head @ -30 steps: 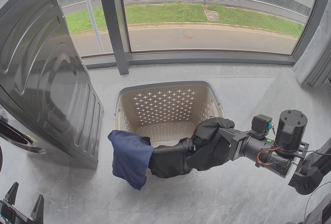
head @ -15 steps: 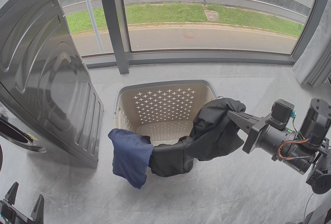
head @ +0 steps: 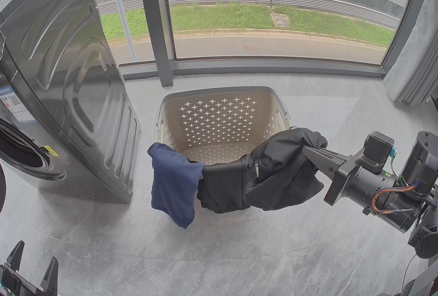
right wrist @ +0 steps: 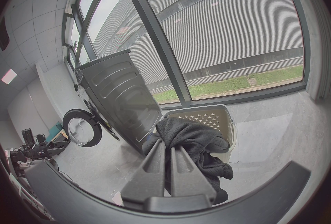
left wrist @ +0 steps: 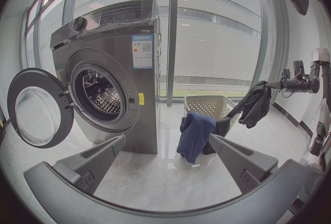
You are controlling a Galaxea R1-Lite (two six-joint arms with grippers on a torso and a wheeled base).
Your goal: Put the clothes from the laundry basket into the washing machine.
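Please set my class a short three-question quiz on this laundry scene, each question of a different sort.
1. True or false: the washer has its door open.
2. Fill in: the blue cloth hangs over the ___ of the basket.
3. The right tool is shut on: A the blue cloth, B the black cloth, C the basket.
Key: 1 true; 2 rim; 3 B.
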